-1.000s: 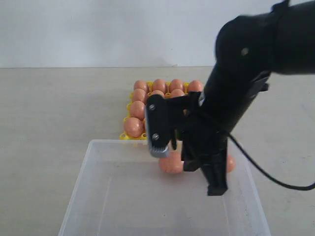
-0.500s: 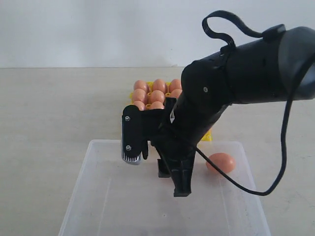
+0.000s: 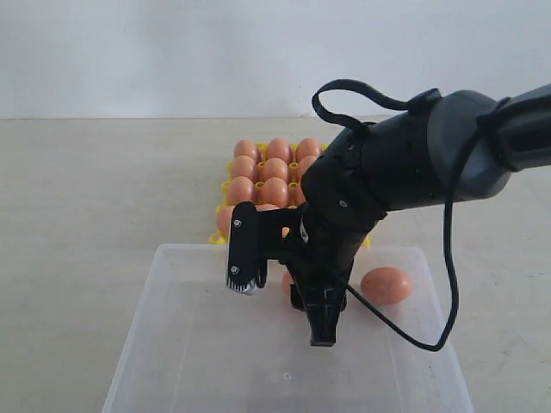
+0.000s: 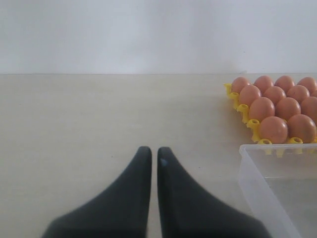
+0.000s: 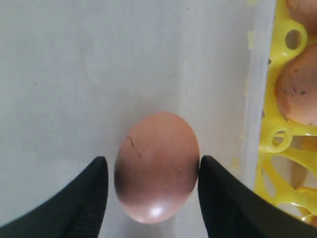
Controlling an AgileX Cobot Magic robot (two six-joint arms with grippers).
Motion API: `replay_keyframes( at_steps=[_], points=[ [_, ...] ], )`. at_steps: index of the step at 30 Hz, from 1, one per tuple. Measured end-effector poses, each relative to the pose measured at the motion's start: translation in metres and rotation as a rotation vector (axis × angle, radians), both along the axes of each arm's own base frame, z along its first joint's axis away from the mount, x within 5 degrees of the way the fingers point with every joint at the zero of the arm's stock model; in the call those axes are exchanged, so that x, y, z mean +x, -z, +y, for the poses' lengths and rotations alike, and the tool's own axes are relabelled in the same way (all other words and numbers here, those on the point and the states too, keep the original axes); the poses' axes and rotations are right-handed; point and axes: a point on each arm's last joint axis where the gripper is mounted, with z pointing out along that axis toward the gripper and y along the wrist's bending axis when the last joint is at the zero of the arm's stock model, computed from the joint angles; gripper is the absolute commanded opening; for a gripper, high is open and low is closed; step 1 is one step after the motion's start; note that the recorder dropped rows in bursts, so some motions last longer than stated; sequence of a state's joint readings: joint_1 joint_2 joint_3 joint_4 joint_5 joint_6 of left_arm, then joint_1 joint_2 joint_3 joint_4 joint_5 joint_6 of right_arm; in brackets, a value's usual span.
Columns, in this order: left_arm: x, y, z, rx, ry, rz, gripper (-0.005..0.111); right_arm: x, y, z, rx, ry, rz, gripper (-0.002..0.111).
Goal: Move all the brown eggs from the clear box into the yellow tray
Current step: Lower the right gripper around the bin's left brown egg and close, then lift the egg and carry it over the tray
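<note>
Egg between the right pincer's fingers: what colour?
Egg: orange-brown, faint dark specks; right wrist view.

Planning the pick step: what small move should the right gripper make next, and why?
Probably close the right gripper: its open jaws flank a brown egg lying on the floor of the clear box, so a gentle squeeze should secure it for lifting.

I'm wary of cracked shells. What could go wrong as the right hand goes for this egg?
The open right hand brackets a brown egg close to the clear box wall; one finger could catch that wall. A hard squeeze may crack it. The hanging cable could nudge the other egg.
</note>
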State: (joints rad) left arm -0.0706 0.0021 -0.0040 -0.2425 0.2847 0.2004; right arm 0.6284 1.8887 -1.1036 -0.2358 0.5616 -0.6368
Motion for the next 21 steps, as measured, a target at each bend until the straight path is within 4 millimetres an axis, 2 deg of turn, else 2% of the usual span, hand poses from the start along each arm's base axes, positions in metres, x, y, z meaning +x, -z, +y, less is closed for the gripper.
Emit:
replay_keyframes(
  at_steps=[7,10,11,12,18,20,21],
  points=[
    [0.000,0.000,0.000,0.000,0.000,0.000,0.004,0.003,0.019,0.002,0.006,0.049,0.021,0.048],
    [0.000,0.000,0.000,0.000,0.000,0.000,0.004,0.004,0.018,0.003,0.032,0.099,0.015,0.027],
    [0.000,0.000,0.000,0.000,0.000,0.000,0.004,0.004,0.018,0.003,0.037,0.109,0.015,0.018],
    [0.000,0.000,0.000,0.000,0.000,0.000,0.004,0.004,0.018,0.003,0.039,0.115,0.015,0.002],
    [0.000,0.000,0.000,0.000,0.000,0.000,0.004,-0.001,0.015,-0.002,-0.001,0.213,0.077,0.000],
    [0.000,0.000,0.000,0.000,0.000,0.000,0.004,-0.008,0.008,-0.006,-0.001,0.305,0.136,0.000],
    [0.000,0.000,0.000,0.000,0.000,0.000,0.004,-0.014,-0.001,-0.005,0.053,0.367,0.170,0.000]
  ],
)
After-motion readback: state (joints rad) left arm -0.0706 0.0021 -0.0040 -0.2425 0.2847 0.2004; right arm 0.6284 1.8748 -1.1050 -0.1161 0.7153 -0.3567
